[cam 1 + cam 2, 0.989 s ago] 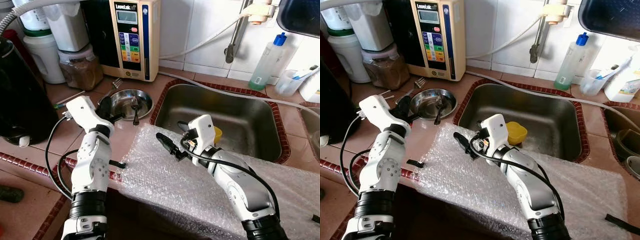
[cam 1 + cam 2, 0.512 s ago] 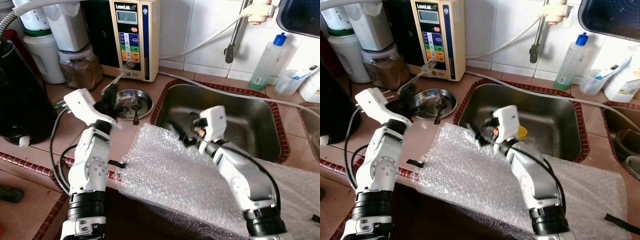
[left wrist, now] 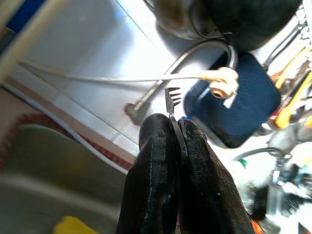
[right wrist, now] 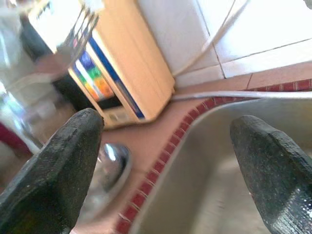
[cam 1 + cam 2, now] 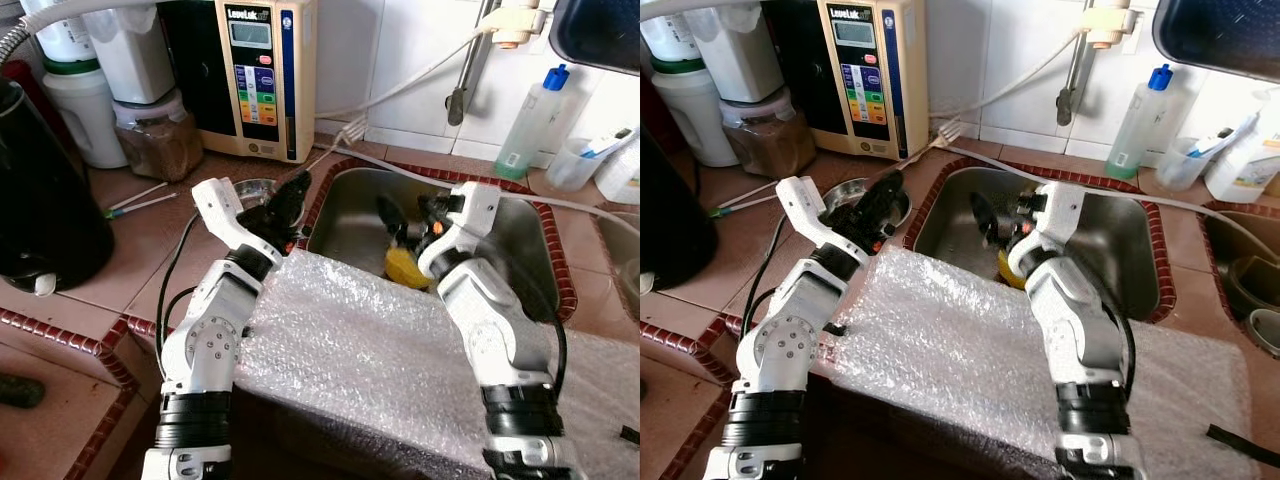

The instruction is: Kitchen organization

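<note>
1. Terracotta tiles cover our counter [image 5: 150,240], with white wall tile behind. From the left eye we see a steel sink [image 5: 520,245] with a yellow object [image 5: 405,268] lying in it, and a small steel bowl [image 5: 255,188] on the counter just left of the sink; we cannot tell what the bowl holds. A cream water machine [image 5: 262,75], a jar of brown powder [image 5: 157,140] and a black kettle [image 5: 45,210] stand along the back and left. A bubble wrap sheet [image 5: 380,370] drapes over the counter's front edge. Our left gripper [image 5: 292,195] reaches up by the sink's left rim, clamped on a fork [image 5: 335,140] whose tines point toward the wall. Our right gripper [image 5: 410,212] is raised above the sink.

2. From the right eye, a clear bottle with a blue cap [image 5: 1138,120] stands behind the sink, near a faucet pipe [image 5: 1072,70].

3. At the left wrist, our two black fingers [image 3: 151,180] press together on the fork's thin handle, tines showing beyond the tips.

4. At the right wrist, our fingers [image 4: 53,170] stand wide apart, holding nothing, with the sink rim and water machine beyond.
</note>
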Available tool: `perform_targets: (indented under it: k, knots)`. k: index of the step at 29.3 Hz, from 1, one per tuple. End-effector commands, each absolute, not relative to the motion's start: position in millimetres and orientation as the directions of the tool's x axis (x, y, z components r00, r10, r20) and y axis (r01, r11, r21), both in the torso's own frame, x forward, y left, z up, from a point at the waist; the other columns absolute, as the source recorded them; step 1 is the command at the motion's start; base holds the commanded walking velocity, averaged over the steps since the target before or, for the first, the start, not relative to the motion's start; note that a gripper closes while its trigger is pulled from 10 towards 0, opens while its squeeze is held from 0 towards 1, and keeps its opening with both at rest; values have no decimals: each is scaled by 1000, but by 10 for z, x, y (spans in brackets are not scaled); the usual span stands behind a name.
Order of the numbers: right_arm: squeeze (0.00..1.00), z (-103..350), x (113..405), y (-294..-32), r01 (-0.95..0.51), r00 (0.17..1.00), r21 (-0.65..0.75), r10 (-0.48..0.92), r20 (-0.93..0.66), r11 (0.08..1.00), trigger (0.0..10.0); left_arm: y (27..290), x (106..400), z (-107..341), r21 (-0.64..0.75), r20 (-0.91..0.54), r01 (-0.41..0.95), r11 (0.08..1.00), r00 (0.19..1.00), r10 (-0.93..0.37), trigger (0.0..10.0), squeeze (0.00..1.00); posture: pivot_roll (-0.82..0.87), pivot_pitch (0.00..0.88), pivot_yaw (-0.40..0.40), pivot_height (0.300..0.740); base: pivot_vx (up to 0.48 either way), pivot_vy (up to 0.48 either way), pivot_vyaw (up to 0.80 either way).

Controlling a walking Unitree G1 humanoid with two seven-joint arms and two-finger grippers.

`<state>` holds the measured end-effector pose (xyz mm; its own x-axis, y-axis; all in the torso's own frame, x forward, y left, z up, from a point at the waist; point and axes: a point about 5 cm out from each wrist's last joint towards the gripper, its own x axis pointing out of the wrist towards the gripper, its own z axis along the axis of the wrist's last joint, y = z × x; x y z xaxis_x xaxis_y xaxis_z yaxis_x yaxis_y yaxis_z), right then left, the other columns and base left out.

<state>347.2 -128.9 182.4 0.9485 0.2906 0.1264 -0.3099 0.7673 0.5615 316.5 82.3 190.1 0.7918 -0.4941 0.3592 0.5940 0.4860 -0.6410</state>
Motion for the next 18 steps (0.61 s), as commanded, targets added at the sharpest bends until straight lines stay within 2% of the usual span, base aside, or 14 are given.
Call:
perform_targets:
  k: [1, 2, 6, 11, 14, 18]
  knots:
    - [0, 1827, 3510, -1295, -291, 951, 649, 288, 115, 703, 10000, 734, 3119, 1940, -627, 380, 635, 452, 755, -534, 0, 0, 6, 0, 18, 740, 0, 0, 0]
    - [0, 1840, 3529, -1264, -294, 949, 679, 291, 122, 673, 10000, 701, 3101, 1935, -629, 379, 641, 439, 746, -548, 0, 0, 6, 0, 18, 740, 0, 0, 0]
    - [0, 1844, 3541, -1151, -328, 933, 682, 338, 125, 653, 10000, 630, 3068, 1901, -634, 357, 652, 415, 723, -591, 0, 0, 12, 0, 10, 740, 0, 0, 0]
    - [0, 1856, 3514, -1098, -360, 915, 701, 380, 137, 616, 10000, 638, 3076, 1875, -643, 339, 638, 424, 733, -589, 0, 0, 11, 0, 10, 740, 0, 0, 0]
    - [0, 1856, 3393, -1064, -447, 862, 688, 482, 159, 572, 10000, 655, 3078, 1830, -649, 321, 621, 439, 747, -582, 0, 0, 3, 0, 10, 740, 0, 0, 0]
    - [0, 1809, 3347, -1125, -457, 855, 663, 499, 143, 592, 10000, 690, 3107, 1839, -656, 323, 606, 449, 764, -559, 0, 0, 2, 0, 10, 740, 0, 0, 0]
